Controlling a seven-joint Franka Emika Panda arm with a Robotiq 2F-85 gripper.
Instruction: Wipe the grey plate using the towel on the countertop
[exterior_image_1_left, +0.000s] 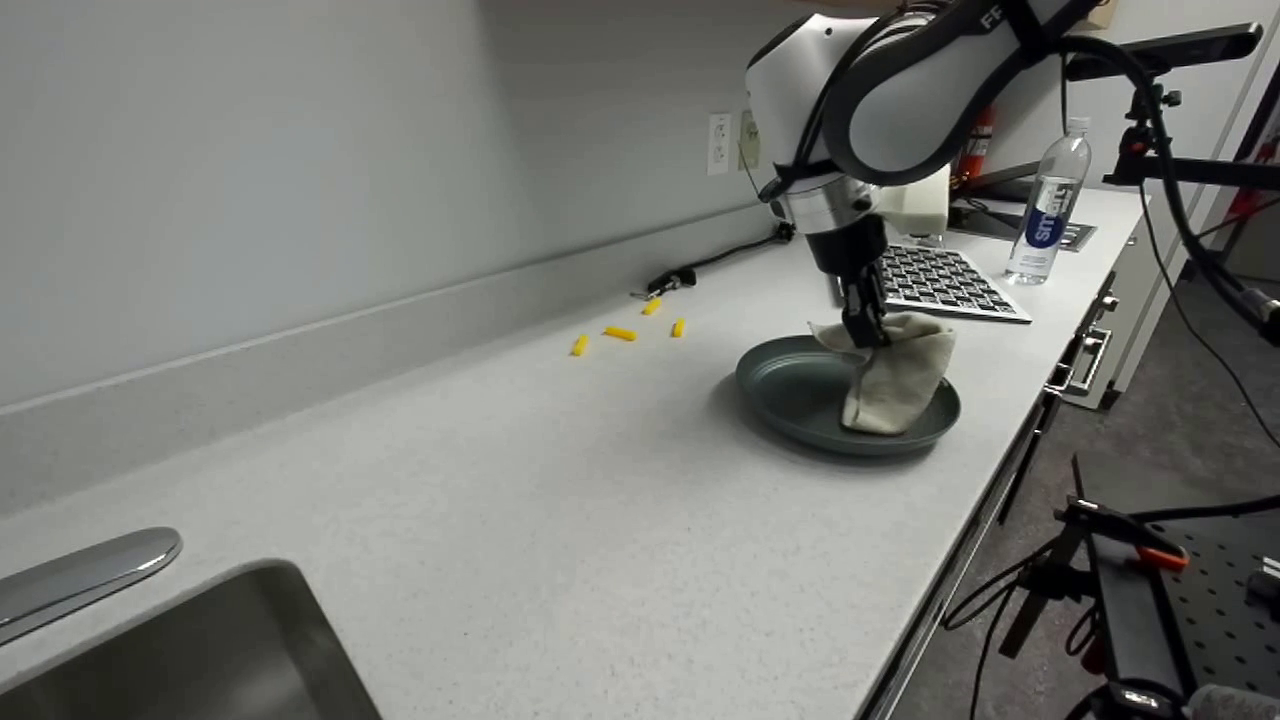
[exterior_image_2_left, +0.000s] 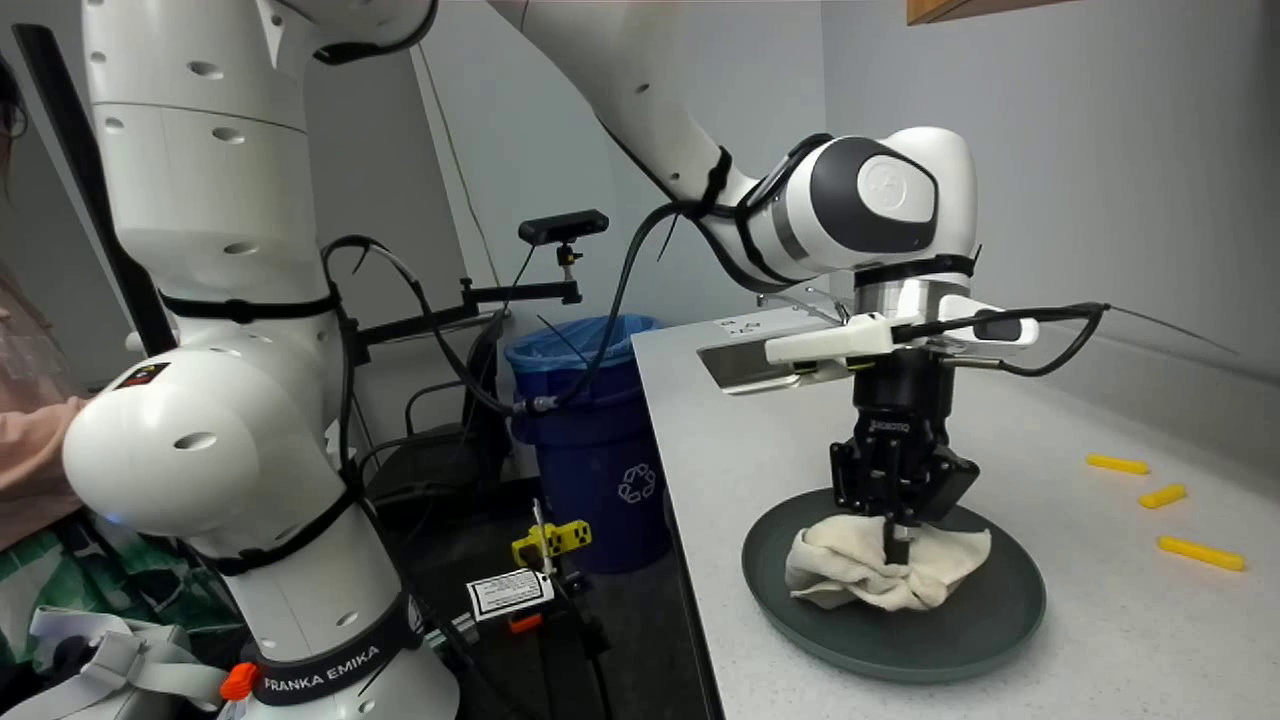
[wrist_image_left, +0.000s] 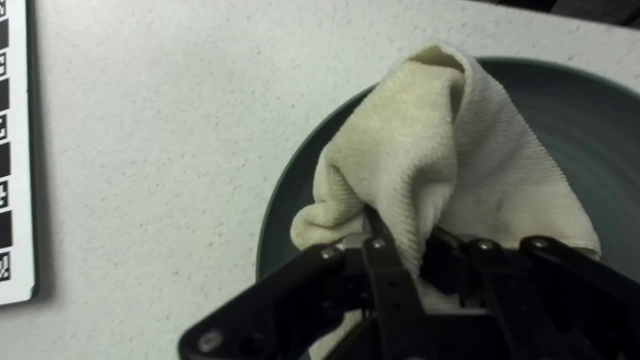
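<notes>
Off-white and ribbed, the towel sits bunched on the grey plate, pinched between the fingers, whose tips are partly lost in its folds. It hides part of the plate, which rests on the pale surface; the wrist view crops the plate's right side.

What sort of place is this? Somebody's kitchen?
Probably a lab with something of a kitchen about it, though I can't be certain. The sink looks kitchen-like, but the checkered board and mounted camera suggest technical work more than cooking.
</notes>
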